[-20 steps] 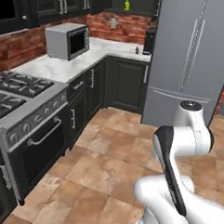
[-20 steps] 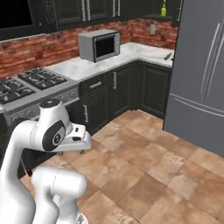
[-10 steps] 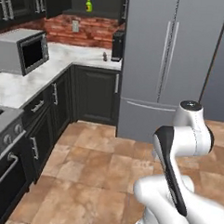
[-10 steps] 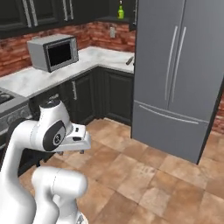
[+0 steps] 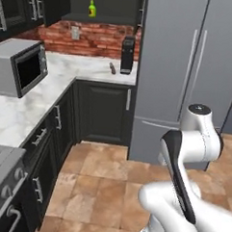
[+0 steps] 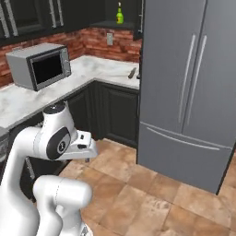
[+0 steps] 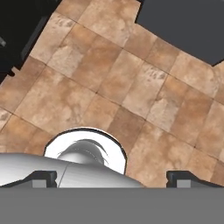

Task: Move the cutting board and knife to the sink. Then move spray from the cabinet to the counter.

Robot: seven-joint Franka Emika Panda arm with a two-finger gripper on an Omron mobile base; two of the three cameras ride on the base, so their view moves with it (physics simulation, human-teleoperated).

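While claw (image 7: 112, 179) hangs wide open, empty, above floor tiles | step: approaching spray (image 5: 92, 8) | spray far ahead, high on cabinet (image 5: 104, 6) shelf | next: drive closer, raise arm toward it

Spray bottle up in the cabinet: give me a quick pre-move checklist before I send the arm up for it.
1. Spray located: ok, the green bottle stands upright on the open dark cabinet shelf above the brick wall.
2. Gripper empty and open: ok, fingertips stand wide apart in the hand view, nothing between them, pointing at the floor tiles.
3. Arm within reach of the shelf: not ok, it is folded low and the base sits out on the floor, well short of the counter.
4. Landing spot on the counter: ok, bare marble lies between the microwave and the dark appliance.
5. Cutting board and knife in the sink: cannot tell.
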